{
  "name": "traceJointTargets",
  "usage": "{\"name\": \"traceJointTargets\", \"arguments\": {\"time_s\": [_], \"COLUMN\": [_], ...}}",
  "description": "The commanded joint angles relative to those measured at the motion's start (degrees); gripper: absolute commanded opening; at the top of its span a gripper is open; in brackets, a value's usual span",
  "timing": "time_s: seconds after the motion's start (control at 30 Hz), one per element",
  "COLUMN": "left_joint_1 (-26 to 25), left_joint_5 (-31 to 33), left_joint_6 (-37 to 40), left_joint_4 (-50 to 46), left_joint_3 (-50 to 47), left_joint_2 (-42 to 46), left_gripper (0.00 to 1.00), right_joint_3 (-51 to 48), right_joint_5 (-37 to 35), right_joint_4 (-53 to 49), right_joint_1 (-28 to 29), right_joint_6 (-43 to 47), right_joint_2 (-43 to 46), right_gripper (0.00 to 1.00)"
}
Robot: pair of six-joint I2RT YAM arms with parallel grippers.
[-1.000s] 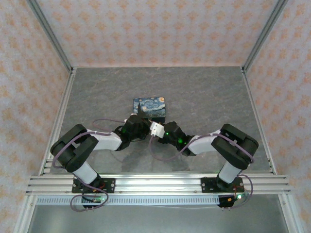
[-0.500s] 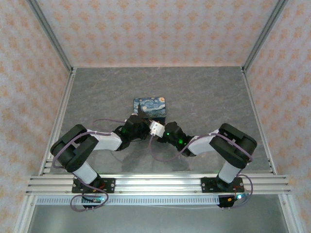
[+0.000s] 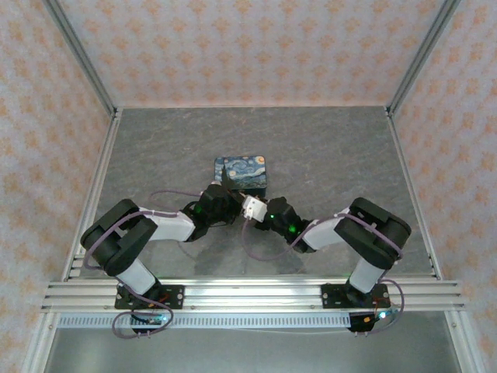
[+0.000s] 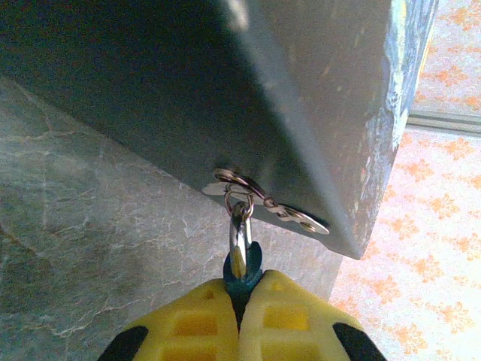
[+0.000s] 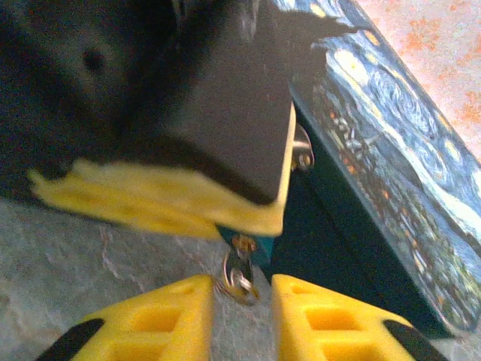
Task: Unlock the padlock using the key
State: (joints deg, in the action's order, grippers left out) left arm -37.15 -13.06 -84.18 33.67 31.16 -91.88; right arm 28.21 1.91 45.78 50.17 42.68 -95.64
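The padlock [image 4: 242, 275] is a tiny teal body with a pale shackle [image 4: 240, 229] hooked through a ring on the night-sky box [image 4: 225, 90]. My left gripper [image 4: 244, 289] is shut on the padlock's body. In the right wrist view the padlock's teal underside [image 5: 261, 247] shows just below the left gripper's yellow fingers [image 5: 173, 199]. The key [image 5: 240, 269] with its small ring hangs from that underside. My right gripper [image 5: 240, 289] is open, one finger on each side of the key. From above, both grippers [image 3: 230, 202] [image 3: 245, 208] meet at the near edge of the box [image 3: 241, 172].
The box stands on the grey stone-patterned table [image 3: 326, 155], mid-table, just beyond both wrists. Aluminium frame posts and patterned walls close in the table on three sides. The arms' bases sit on the rail [image 3: 248, 295] at the near edge.
My right gripper's jaws are still open around the key, and its wrist has hardly moved. The left gripper keeps its grip on the padlock.
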Motion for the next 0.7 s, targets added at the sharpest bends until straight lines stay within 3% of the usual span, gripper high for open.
{"name": "traceJointTargets", "arguments": {"time_s": [0.0, 0.67], "left_joint_1": [-0.6, -0.7], "left_joint_5": [0.0, -0.3], "left_joint_6": [-0.4, -0.1], "left_joint_4": [1.2, 0.5], "left_joint_3": [0.7, 0.8], "left_joint_2": [0.4, 0.8], "left_gripper": [0.00, 0.00], "right_joint_3": [-1.4, 0.9], "right_joint_5": [0.8, 2.9], "right_joint_4": [-0.7, 0.1], "right_joint_1": [-0.6, -0.7], "right_joint_6": [1.0, 2.0], "right_joint_2": [3.2, 0.2], "right_gripper": [0.29, 0.29]}}
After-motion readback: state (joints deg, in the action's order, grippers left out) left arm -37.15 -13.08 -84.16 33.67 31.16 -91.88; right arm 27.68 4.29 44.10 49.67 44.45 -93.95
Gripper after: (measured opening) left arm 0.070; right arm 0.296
